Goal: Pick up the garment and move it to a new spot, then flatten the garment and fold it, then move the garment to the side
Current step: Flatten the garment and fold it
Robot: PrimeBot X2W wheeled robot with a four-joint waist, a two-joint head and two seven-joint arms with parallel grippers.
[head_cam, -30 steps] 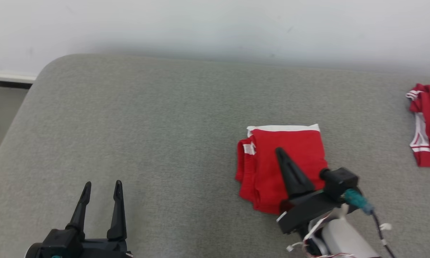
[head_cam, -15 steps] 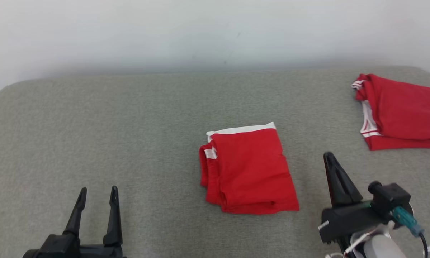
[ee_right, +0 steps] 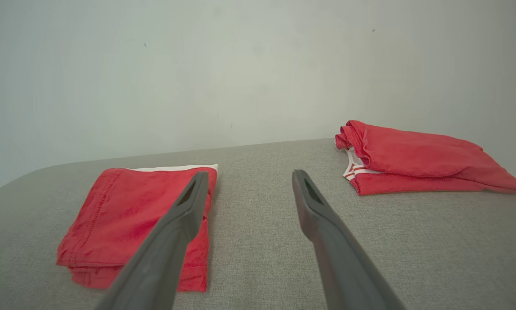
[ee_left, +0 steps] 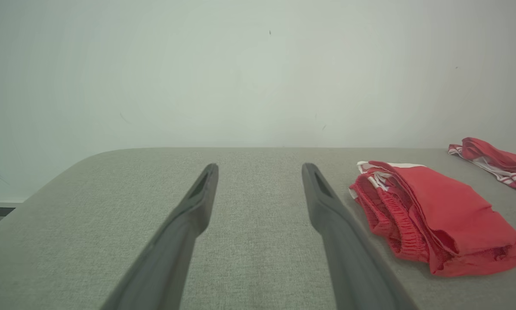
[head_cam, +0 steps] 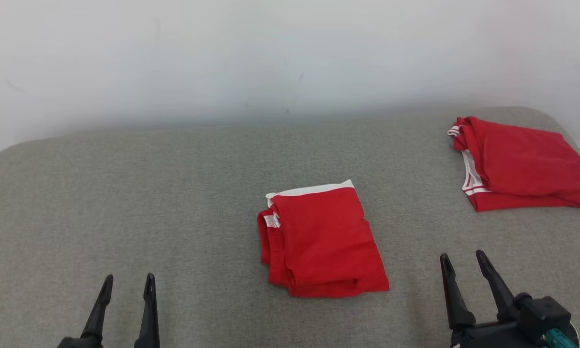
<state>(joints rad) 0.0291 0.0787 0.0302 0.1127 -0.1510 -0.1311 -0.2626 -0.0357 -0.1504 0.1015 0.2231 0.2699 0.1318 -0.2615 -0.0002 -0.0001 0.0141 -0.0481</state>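
Observation:
The garment point(head_cam: 319, 241), red with a white band along its far edge, lies folded into a compact rectangle in the middle of the grey padded surface point(head_cam: 164, 193). It also lies to the right of the fingers in the left wrist view point(ee_left: 434, 211) and at the left in the right wrist view point(ee_right: 128, 211). My right gripper point(head_cam: 462, 254) hovers open to the garment's right, clear of it, with nothing between its fingers point(ee_right: 250, 173). My left gripper point(head_cam: 128, 278) stands open and empty at the lower left point(ee_left: 260, 165), well apart from the garment.
A second folded red garment with white striped trim point(head_cam: 522, 164) rests at the far right near the surface's rounded corner point(ee_right: 412, 155). A pale wall point(head_cam: 290, 58) rises directly behind the surface. Bare grey padding stretches across the left half.
My right gripper, shut and over the garment a second ago, has drawn off to the right and opened. The head camera has swung, bringing the second garment fully into view. The garment stays folded.

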